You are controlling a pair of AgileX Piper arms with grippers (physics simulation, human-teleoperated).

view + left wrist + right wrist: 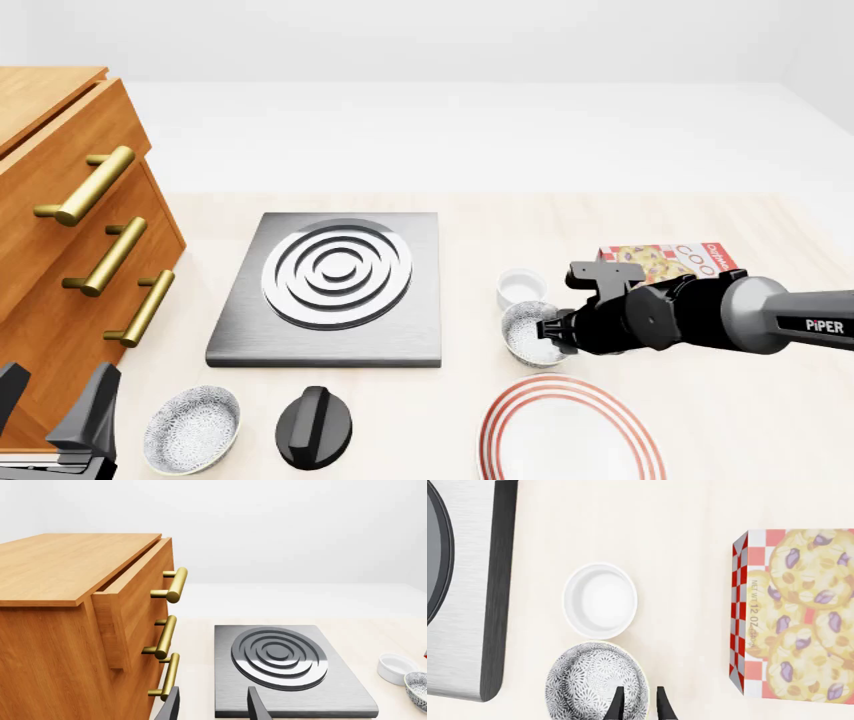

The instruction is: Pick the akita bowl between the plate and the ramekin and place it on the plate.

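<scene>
Right pincer (637,702): positioned directly above the akita bowl (597,680), its two fingertips close together with only a narrow gap between them, apparently astride or just over the bowl's rim on the side facing the cookie box (794,615). Whether the rim is clamped cannot be told; the wrist view shows the tips over the patterned interior, contact unconfirmed.

Location of item: the akita bowl sits toward the right half of the surface (667,215), nearly touching the ramekin (519,287) on its far side, with the plate (571,432) just beside it at the near edge.

Hazards noted:
- A thin rim grip on a smooth bowl could, in my judgement, slip or tilt the bowl on lifting.
- The ramekin stands so close that any sideways drag may knock it.
- The hotplate (334,285) borders the bowl toward the left; a swing that way risks a strike.
- A second speckled bowl (192,428) lies near the near-left corner; it is not the target.

Left pincer (212,707): released, fingers apart, idle near the wooden drawer unit (73,625), well clear.
</scene>
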